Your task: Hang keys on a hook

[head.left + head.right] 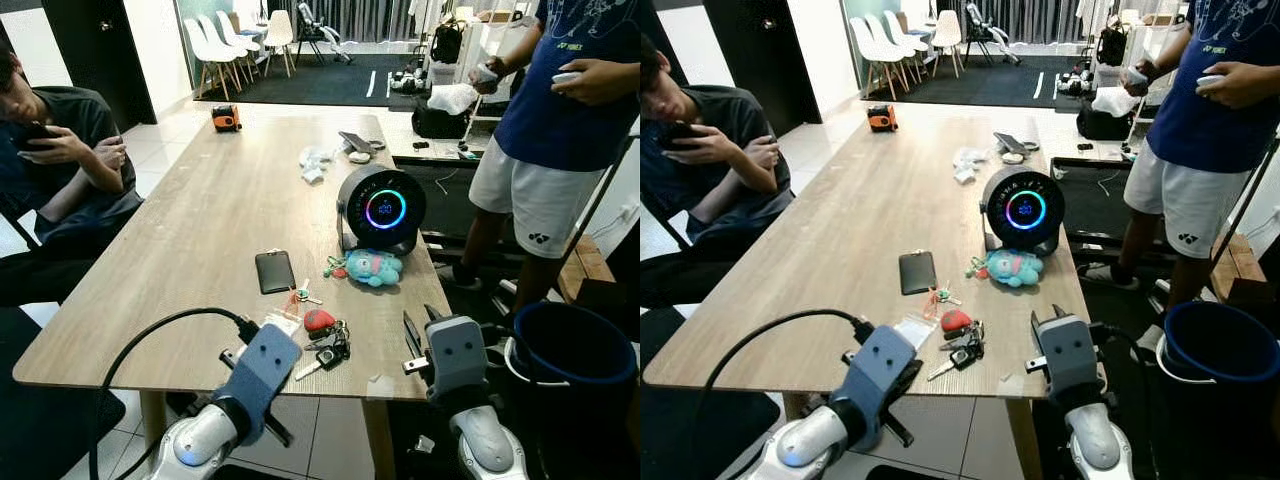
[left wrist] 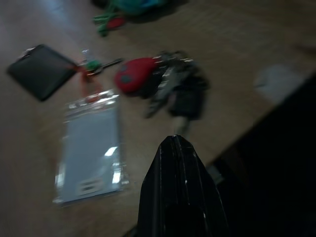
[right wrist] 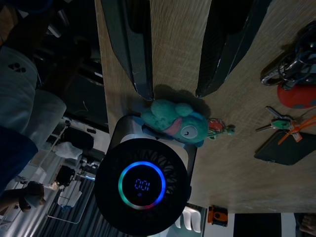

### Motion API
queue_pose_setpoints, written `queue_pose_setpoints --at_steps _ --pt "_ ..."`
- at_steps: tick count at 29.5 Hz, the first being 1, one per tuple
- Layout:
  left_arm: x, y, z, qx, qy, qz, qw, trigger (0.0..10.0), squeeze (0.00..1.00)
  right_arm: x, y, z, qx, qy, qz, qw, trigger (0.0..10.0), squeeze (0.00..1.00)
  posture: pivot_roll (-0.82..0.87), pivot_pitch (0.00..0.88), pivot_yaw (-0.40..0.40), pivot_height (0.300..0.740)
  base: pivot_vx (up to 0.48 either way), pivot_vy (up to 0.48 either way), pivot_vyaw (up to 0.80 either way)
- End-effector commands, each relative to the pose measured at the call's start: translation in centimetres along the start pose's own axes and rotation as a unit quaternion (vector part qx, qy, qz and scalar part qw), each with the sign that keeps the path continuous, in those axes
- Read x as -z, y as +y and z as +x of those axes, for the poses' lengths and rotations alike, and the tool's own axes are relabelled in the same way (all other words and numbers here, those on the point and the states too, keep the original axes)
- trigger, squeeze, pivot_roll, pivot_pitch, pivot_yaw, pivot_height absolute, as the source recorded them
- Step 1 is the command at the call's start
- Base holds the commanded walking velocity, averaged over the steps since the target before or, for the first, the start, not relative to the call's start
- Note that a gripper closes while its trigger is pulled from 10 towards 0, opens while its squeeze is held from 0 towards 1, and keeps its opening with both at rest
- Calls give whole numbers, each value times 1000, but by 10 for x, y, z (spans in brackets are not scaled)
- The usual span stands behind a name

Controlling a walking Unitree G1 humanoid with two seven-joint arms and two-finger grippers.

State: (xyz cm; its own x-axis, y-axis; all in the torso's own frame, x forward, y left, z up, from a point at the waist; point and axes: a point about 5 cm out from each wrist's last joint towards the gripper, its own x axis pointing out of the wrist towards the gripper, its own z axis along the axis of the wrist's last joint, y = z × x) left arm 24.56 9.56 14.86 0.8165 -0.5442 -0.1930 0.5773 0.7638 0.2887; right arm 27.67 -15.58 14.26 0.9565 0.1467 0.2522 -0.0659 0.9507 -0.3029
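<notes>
The left pincer (image 2: pixel 175 163), fingers pressed together as far as the blurred wrist view lets me judge, hovers at the near edge of the surface (image 1: pixel 200 230). The keys (image 1: pixel 328 348) lie just beyond its tip, toward one o'clock, the bunch's long axis running from the red fob out to the near edge. The right pincer (image 3: pixel 175 49), fingers spread, sits at three o'clock of the keys, slightly farther off, so the left arm is nearer. No hook is visible.

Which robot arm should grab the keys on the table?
Probably the left. The left gripper points straight at the keys, close by near the table edge. The right gripper has open fingers but aims past them, toward the blue plush toy.
</notes>
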Motion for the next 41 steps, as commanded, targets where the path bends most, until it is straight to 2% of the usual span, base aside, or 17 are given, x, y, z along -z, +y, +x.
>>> queue_pose_setpoints --at_steps 1,4,9,11,14,17,22,23,24,25,26,27,34,35,36,37,41 --pt "-5 -1 9 -14 4 -7 1000 10000 0 5 -2 0 2 15 0 1000 10000 0 18 142 67 740 0 0 0" --pt "-8 -2 20 -26 9 -8 1000 10000 0 5 -3 2 4 15 0 1000 10000 0 18 143 68 740 0 0 0" --pt "-11 -5 30 -20 14 -6 1000 10000 0 6 -3 4 5 17 0 1000 10000 0 19 149 69 740 0 0 0" --pt "-12 -8 43 -11 26 -7 1000 10000 0 7 -3 7 5 19 0 1000 10000 0 19 154 70 740 0 0 0" --pt "-12 -9 47 -7 30 -8 1000 10000 0 7 -2 7 4 19 0 1000 10000 0 19 155 70 740 0 0 0" --pt "-10 -7 60 7 45 -21 999 10000 0 7 1 10 0 19 1 1000 10000 0 15 165 71 740 0 0 0" --pt "-13 -7 70 18 50 -36 998 10000 0 8 3 11 -3 20 3 1000 10000 0 18 167 70 740 0 0 0" --pt "-15 -9 74 24 49 -37 998 10000 188 9 4 11 -4 21 4 1000 10000 0 21 167 69 740 0 0 0" --pt "-15 -9 74 24 49 -37 998 10000 188 9 4 11 -4 21 4 1000 10000 0 21 167 69 740 0 0 0" --pt "-17 -10 78 28 47 -36 998 10000 925 10 5 12 -5 23 5 1000 10000 0 20 166 68 740 0 0 0" --pt "-17 -10 78 28 47 -36 998 10000 925 10 5 12 -5 23 5 1000 10000 0 20 166 68 740 0 0 0" --pt "-19 -12 80 30 46 -37 998 10000 1000 10 5 12 -6 24 6 1000 10000 0 19 166 68 740 0 0 0" --pt "-26 -13 86 35 40 -54 997 10000 1000 12 6 13 -6 27 8 1000 10000 0 22 166 68 740 0 0 0" --pt "-29 -13 88 40 39 -73 996 10000 0 13 6 13 -6 29 9 1000 10000 0 26 170 67 740 0 0 0" --pt "-29 -13 88 40 39 -73 996 10000 0 13 6 13 -6 29 9 1000 10000 0 26 170 67 740 0 0 0" --pt "-31 -13 91 38 39 -96 994 10000 0 14 6 12 -6 30 10 999 10000 0 25 171 68 740 0 0 0" --pt "-35 -9 101 25 42 -133 990 10000 0 16 7 12 -7 32 10 999 10000 0 22 172 72 740 0 0 0"
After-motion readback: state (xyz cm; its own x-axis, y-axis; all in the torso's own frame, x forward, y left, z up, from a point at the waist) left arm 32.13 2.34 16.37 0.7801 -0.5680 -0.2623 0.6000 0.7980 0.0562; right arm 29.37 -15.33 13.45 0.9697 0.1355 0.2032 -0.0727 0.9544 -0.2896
